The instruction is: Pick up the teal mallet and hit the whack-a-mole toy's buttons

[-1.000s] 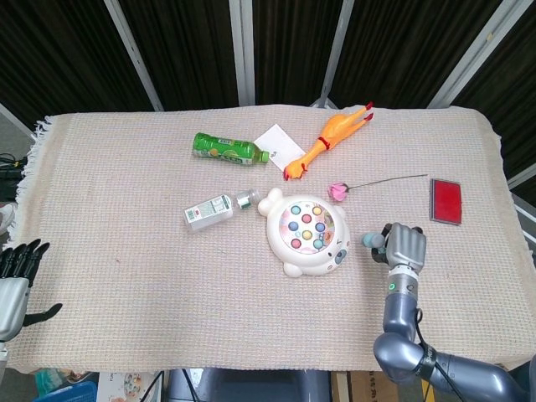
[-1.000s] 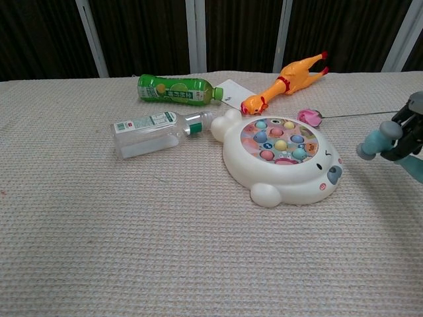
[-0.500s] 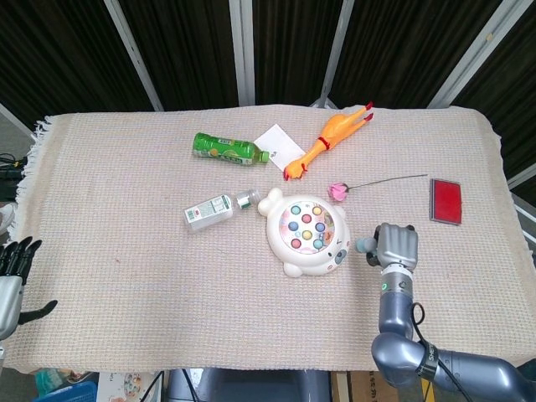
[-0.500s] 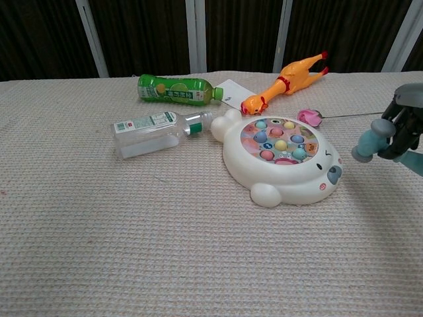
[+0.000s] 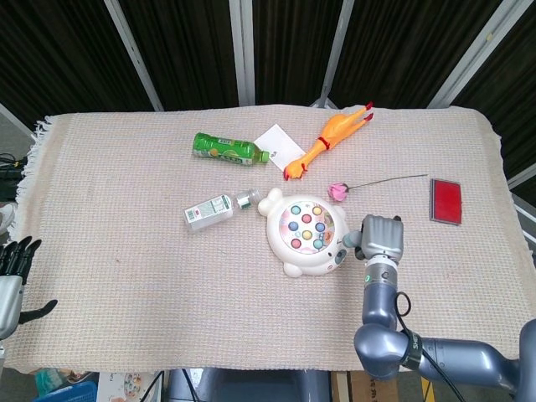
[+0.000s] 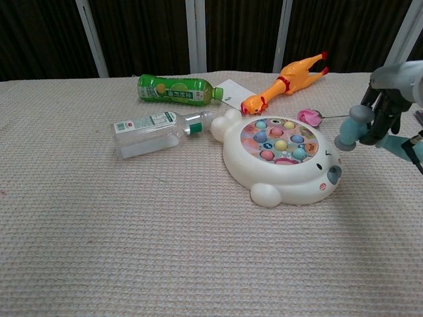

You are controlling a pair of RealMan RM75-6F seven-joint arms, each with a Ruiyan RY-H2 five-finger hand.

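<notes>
The white bear-shaped whack-a-mole toy [image 5: 306,232] [image 6: 281,160] lies mid-table with several coloured buttons on top. My right hand [image 5: 381,237] [image 6: 390,99] grips the teal mallet [image 6: 351,128] by its handle. The mallet head [image 5: 350,241] hangs in the air just off the toy's right edge, beside the bear's face, not touching it. My left hand [image 5: 12,276] hovers by the table's front-left corner with its fingers spread, holding nothing; only the head view shows it.
A green bottle [image 5: 227,149], a clear bottle [image 5: 214,209], a white card [image 5: 280,144] and a rubber chicken [image 5: 327,140] lie behind and left of the toy. A pink rose [image 5: 339,190] lies right behind it. A red case [image 5: 445,201] sits far right.
My right hand has carried the mallet leftward and upward, from well right of the toy to its right edge. The left hand barely moved.
</notes>
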